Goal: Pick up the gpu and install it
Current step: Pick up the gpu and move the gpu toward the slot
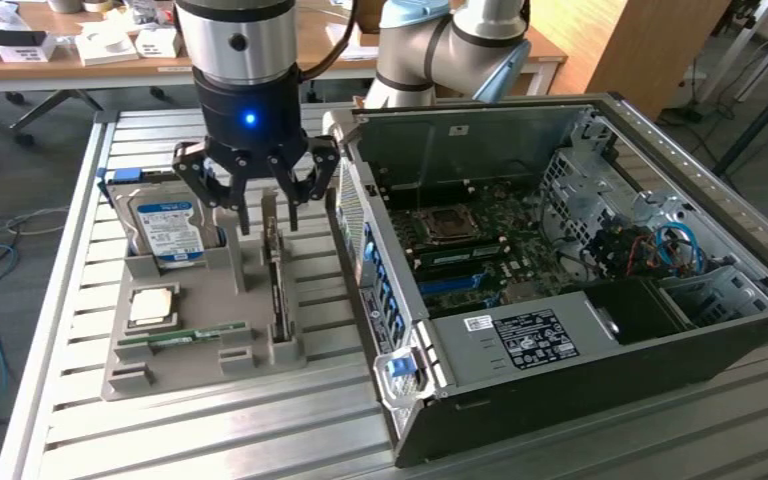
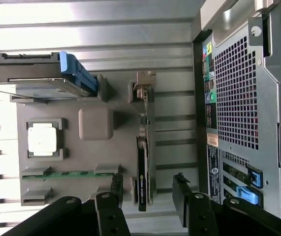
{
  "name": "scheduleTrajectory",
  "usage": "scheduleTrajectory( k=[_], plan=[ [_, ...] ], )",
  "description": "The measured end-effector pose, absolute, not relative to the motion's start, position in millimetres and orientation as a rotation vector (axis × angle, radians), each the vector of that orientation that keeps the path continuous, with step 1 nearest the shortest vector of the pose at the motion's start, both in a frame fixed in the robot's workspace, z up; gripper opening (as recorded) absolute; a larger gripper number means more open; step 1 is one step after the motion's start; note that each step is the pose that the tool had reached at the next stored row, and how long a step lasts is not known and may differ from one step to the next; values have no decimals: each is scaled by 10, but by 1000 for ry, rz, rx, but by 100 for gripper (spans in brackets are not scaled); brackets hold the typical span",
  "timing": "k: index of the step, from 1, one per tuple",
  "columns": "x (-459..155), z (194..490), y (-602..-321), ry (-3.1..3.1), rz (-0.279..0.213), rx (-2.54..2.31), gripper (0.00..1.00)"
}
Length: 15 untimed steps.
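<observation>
Grey plastic tray (image 1: 171, 362) in front holds the gpu (image 1: 277, 285) on edge. Over it my gripper (image 1: 253, 205) hangs spread wide, empty and straddling it. A skewed close could scrape the board or knock it toward the computer case (image 1: 478, 135) beyond.

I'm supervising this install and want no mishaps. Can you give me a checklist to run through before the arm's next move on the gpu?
1. End effector open: ok, its fingers are spread wide.
2. End effector lined up with the gpu: ok, in the wrist view the fingers stand on either side of the card, clear of it.
3. gpu upright on edge in its grey tray slot: ok.
4. Computer case open, motherboard exposed: ok.
5. Expansion slot free of obstruction: cannot tell.
</observation>
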<state>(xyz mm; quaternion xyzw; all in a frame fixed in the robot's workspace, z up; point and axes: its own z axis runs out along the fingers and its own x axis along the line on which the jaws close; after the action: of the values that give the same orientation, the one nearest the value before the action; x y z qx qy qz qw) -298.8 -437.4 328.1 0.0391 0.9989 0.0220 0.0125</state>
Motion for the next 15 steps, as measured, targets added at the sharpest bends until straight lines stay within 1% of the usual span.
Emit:
scheduleTrajectory(
  k=[15],
  plan=[
    [-2988,3131,-4374,3113,69,122,53]
  ],
)
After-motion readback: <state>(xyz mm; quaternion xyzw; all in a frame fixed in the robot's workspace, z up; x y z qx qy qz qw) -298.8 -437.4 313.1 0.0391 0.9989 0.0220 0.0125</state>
